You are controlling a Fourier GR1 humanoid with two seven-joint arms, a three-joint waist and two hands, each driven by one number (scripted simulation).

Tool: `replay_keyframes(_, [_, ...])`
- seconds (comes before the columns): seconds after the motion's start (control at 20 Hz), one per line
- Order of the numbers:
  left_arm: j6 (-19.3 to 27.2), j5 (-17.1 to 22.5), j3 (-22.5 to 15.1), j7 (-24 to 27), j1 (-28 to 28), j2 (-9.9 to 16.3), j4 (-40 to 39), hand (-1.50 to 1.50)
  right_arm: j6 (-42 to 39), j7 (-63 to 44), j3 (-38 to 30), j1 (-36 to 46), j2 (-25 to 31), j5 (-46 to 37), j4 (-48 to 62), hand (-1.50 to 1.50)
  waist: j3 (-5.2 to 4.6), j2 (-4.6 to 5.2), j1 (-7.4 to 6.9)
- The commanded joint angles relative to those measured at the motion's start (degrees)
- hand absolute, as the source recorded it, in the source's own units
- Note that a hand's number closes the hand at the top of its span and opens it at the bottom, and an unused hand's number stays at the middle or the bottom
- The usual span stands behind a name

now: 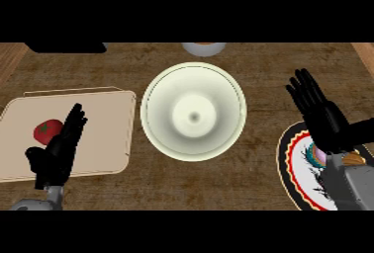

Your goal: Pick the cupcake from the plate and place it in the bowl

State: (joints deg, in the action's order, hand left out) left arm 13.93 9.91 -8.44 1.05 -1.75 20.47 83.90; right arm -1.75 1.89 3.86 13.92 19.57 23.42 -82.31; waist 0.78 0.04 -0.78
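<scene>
**Right hand above the plate, cupcake mostly hidden**

Nearest, at the lower right, the patterned plate (292, 163) with its black, red and yellow rim holds the cupcake (319, 154). Only a sliver of it shows, pinkish and teal, beside the right wrist, with a brown bit just right of that; which way it points or how it stands cannot be told. The right hand (321, 116) is over the plate's far edge, fingers straight and slightly spread, pointing away, holding nothing.

At the lower left, the left hand (57, 150) is also open, fingers straight and close together, over the tan cutting board (110, 113). A red tomato (46, 129) with a green stem spot lies on the board, just left of those fingers.

In the middle of the wooden counter (256, 188) sits the cream bowl (194, 111), with nothing in it, well apart from the plate.

Farther back, a grey round object (204, 48) is cut by the upper edge, and a dark shape (66, 47) lies at the upper left. No writing can be read anywhere.
</scene>
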Motion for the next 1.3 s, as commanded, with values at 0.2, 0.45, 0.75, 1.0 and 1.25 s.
replay_keyframes(0.2, [0.4,1.5,8.2,3.3,-9.6,2.6,2.2,0.0,-0.9,-2.6,7.6,5.9,-5.9,-1.1,-10.1,-1.5,-0.87,-0.25,1.15])
replay_keyframes(0.45, [-0.9,5.3,11.2,1.6,-8.2,4.1,4.8,0.0,20.6,2.9,3.9,1.6,1.4,-25.8,-10.8,-1.5,-0.97,-0.98,2.86])
replay_keyframes(0.75, [-5.0,7.3,13.7,0.9,-9.6,6.5,2.7,0.0,26.0,-3.6,15.2,-10.0,2.2,-42.0,-27.3,-1.5,-0.88,-0.45,2.13])
replay_keyframes(1.0, [-6.1,8.6,15.5,1.6,-7.0,7.2,3.4,0.0,19.7,-21.5,11.7,-14.7,14.5,-50.0,-39.6,-1.5,-1.06,-0.85,3.24])
replay_keyframes(1.25, [-4.0,6.7,13.5,-0.5,-8.1,5.8,4.9,0.0,6.6,-38.0,3.8,-16.2,24.5,-44.5,-50.1,-1.5,-0.98,-0.66,3.14])
